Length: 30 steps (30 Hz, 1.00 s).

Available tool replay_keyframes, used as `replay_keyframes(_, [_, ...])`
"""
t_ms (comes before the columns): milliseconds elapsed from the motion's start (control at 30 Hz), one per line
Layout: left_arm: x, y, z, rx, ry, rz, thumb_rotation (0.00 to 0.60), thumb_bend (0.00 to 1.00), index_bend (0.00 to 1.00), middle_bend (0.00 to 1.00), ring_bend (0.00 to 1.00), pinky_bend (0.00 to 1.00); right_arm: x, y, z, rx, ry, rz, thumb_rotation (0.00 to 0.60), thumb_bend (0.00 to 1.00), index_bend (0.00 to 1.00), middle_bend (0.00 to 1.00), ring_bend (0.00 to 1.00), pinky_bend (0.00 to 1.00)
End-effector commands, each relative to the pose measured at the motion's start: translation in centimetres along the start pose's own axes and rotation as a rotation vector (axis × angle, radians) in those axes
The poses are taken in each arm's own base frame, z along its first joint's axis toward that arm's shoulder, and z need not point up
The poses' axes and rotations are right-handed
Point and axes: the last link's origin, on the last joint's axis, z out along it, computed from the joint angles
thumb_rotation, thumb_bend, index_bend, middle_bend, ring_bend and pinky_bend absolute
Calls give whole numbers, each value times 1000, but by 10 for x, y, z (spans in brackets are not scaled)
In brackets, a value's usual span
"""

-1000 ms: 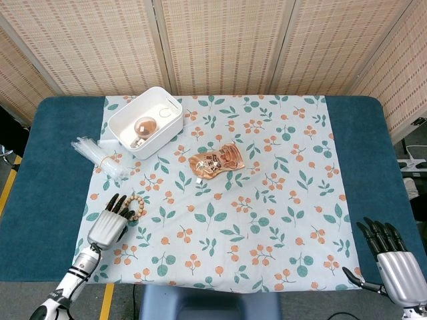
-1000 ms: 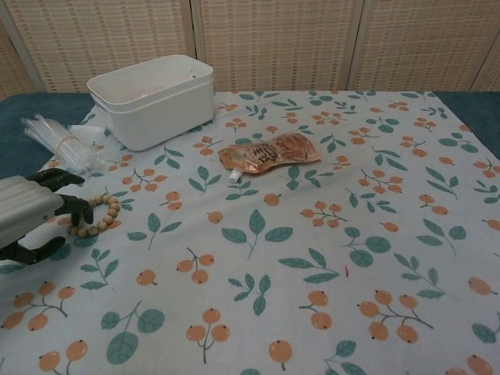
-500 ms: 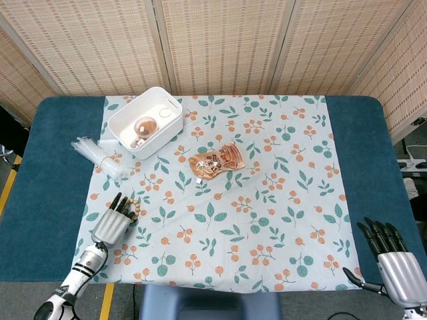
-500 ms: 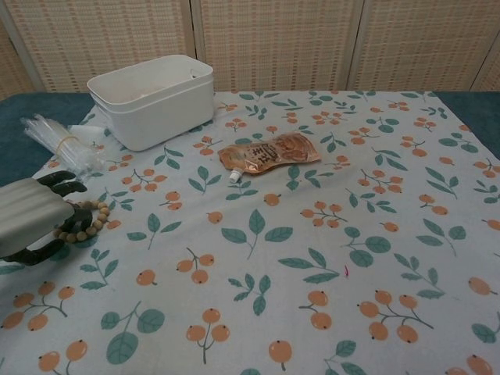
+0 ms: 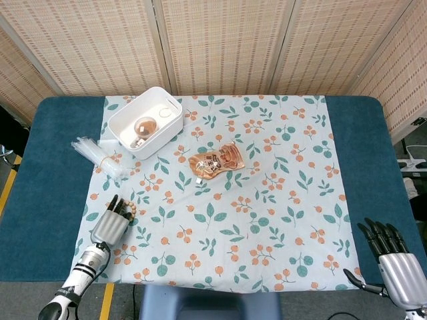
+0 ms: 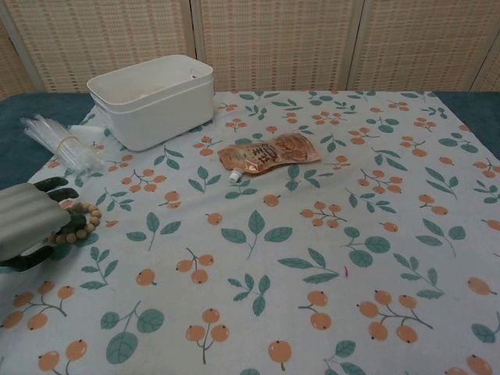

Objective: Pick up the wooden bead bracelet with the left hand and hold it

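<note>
The wooden bead bracelet [image 6: 80, 222] lies low at the left edge of the floral cloth, partly under my left hand [image 6: 27, 224]. The dark fingers [image 6: 53, 186] curl around its left side and grip it. In the head view the same hand [image 5: 110, 225] sits at the cloth's near-left corner, and only a few beads of the bracelet [image 5: 131, 210] show beside the fingertips. Whether the beads are off the cloth I cannot tell. My right hand [image 5: 395, 264] hovers at the near right corner of the table, fingers apart and holding nothing.
A white bin [image 5: 167, 128] with a round copper-coloured object stands at the back left. A bundle of clear plastic tubes [image 5: 99, 155] lies just beyond my left hand. An orange pouch [image 5: 215, 161] lies mid-cloth. The blue table [image 5: 47, 167] borders the cloth.
My left hand has drawn back toward the near-left corner, and the bracelet has slid left with it, more of it now covered by the fingers. The right hand has barely moved.
</note>
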Motion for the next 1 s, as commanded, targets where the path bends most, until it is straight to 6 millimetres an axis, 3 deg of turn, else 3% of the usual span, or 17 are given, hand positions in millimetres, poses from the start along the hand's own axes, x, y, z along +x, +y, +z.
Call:
replay_keyframes(33, [1, 1, 3, 0, -18, 30, 600, 493, 325, 455, 107, 47, 0, 0, 0, 1, 0, -1, 195, 186, 0, 0, 0, 0])
replay_keyframes(367, [7, -4, 10, 50, -46, 108, 600, 541, 699, 756, 330, 75, 1, 2, -1, -1, 1, 5, 194, 186, 0, 0, 0, 0])
replay_keyframes(667, [35, -12, 2, 90, 22, 78, 600, 553, 714, 763, 356, 89, 4, 2, -4, 6, 6, 22, 192, 186, 0, 0, 0, 0])
replay_keyframes(867, [46, -19, -1, 127, 62, 60, 600, 665, 762, 821, 408, 153, 5, 2, -5, 9, 11, 26, 194, 187, 0, 0, 0, 0])
replay_keyframes(1000, [63, -47, -7, 193, 171, -189, 600, 702, 847, 887, 467, 197, 6, 2, -6, 12, 13, 32, 193, 186, 0, 0, 0, 0])
